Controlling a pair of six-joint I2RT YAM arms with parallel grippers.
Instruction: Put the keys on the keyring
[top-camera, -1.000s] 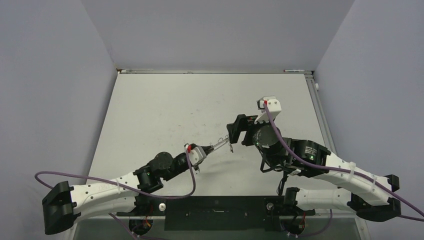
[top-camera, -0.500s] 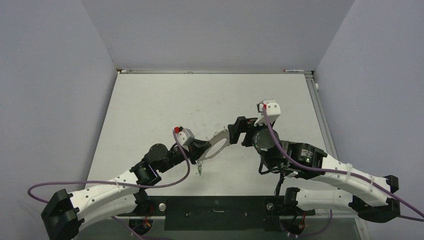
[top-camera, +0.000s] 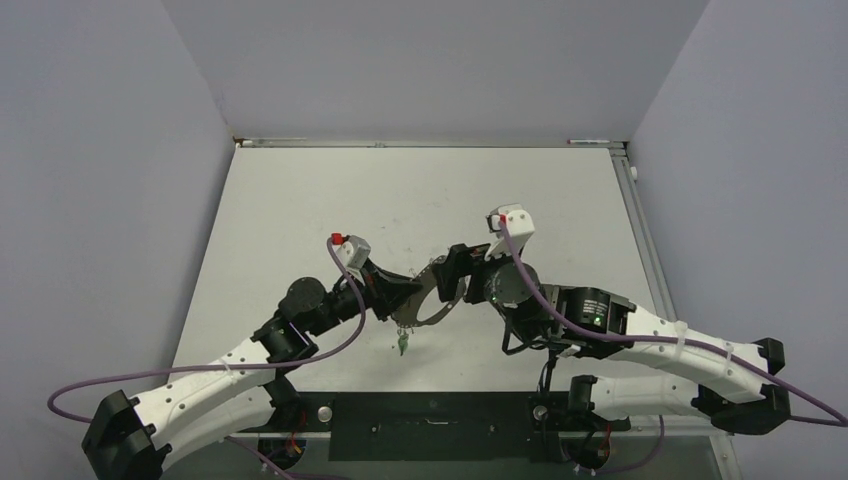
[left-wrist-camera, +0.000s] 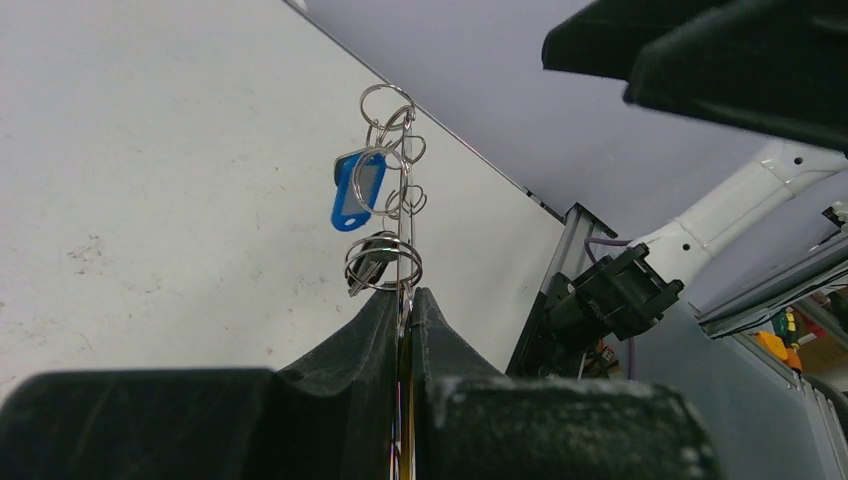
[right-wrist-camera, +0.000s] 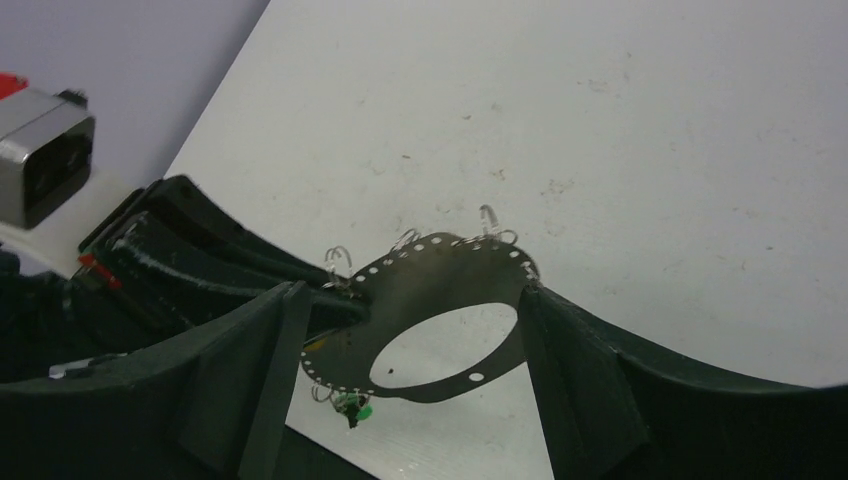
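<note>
The left tool (left-wrist-camera: 405, 300) pinches the keyring (right-wrist-camera: 470, 268) by its rim, held above the counter (top-camera: 300, 200); the right tool (right-wrist-camera: 412, 295) is spread wide to one side of it; closing off-centre could twist the thin ring free; the dangling green key (top-camera: 402, 343) might snag.

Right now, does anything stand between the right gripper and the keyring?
Nothing visible does. The open right gripper has both fingers on one side of the keyring, which the left gripper pinches by its edge. Whether the right gripper touches it, I cannot tell.
</note>
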